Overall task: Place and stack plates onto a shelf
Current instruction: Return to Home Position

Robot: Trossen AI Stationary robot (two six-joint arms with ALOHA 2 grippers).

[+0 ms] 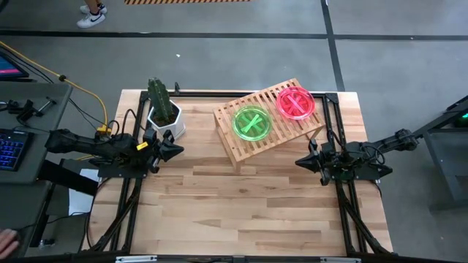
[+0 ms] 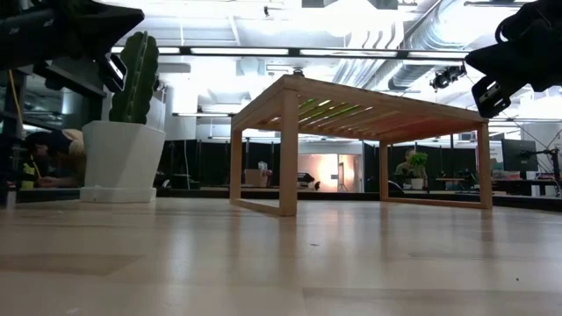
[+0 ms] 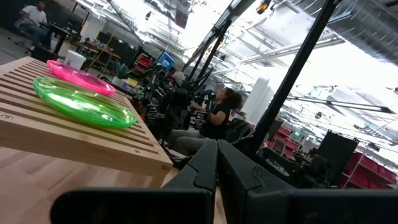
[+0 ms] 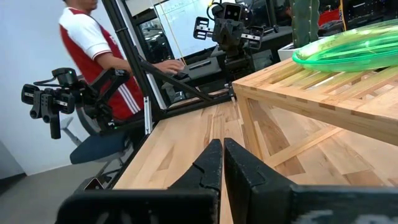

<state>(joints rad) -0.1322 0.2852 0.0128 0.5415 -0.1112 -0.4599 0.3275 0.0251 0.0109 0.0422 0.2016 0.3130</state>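
A light-wood slatted shelf [image 1: 268,120] stands on short legs at the table's far middle, also in the low view as shelf [image 2: 360,110]. On it lie a green plate [image 1: 252,123] and a pink-red plate [image 1: 295,102], side by side, each resting flat on the slats. The left wrist view shows the green plate [image 3: 84,102] and pink plate [image 3: 81,77]. My left gripper [image 1: 180,150] hovers left of the shelf, shut and empty. My right gripper [image 1: 298,160] hovers right of the shelf's near corner, shut and empty. No other plates are in view.
A potted cactus in a white pot [image 1: 164,111] stands left of the shelf, near my left gripper. The near half of the wooden table [image 1: 241,212] lies bare. People sit and stand in the room beyond the table.
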